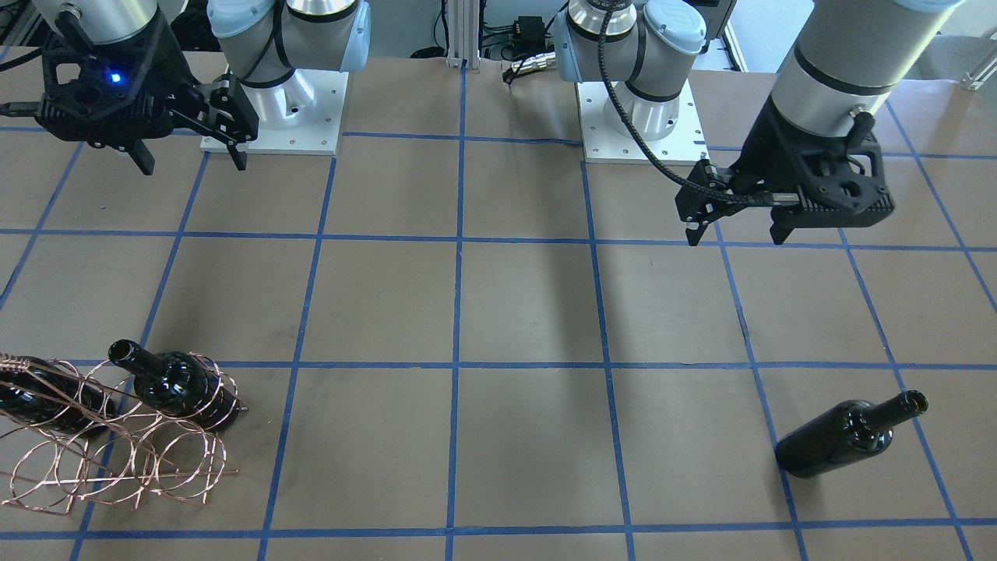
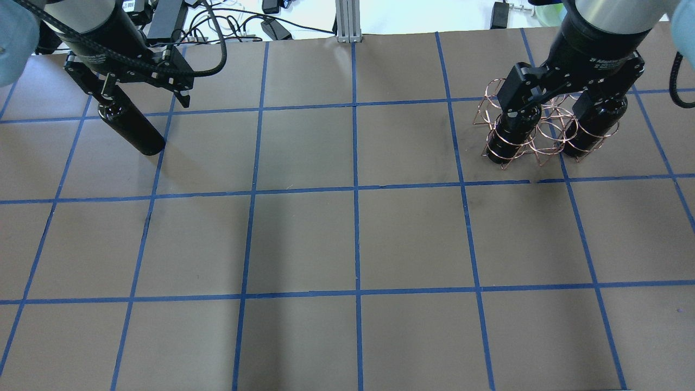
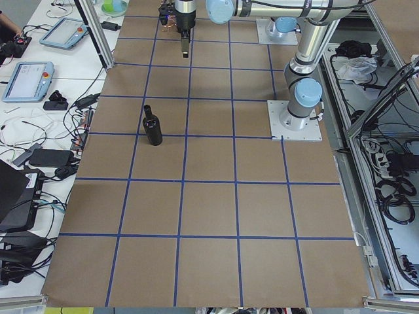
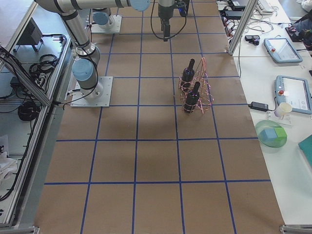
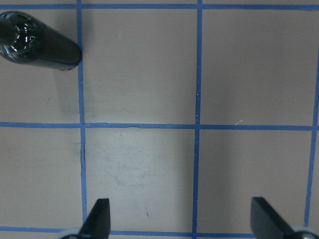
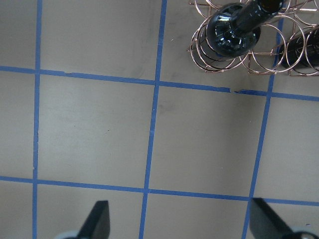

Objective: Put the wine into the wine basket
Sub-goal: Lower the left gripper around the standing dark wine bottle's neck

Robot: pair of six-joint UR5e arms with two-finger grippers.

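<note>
One dark wine bottle (image 1: 845, 436) stands upright on the table, apart from the basket; it also shows in the overhead view (image 2: 133, 129) and the left wrist view (image 5: 37, 45). My left gripper (image 1: 736, 238) hangs open and empty high above the table, nearer the robot than this bottle. The copper wire wine basket (image 1: 167, 467) stands at the other end of the table and holds two look-alike bottles (image 1: 175, 386), neck up. My right gripper (image 1: 195, 165) is open and empty, high up, on the robot's side of the basket (image 6: 209, 55).
The brown table top carries a grid of blue tape lines (image 1: 459, 366). The two arm bases (image 1: 273, 117) stand at the robot's edge. Tablets and cables lie on a bench (image 3: 39, 72) beyond the table edge opposite the robot.
</note>
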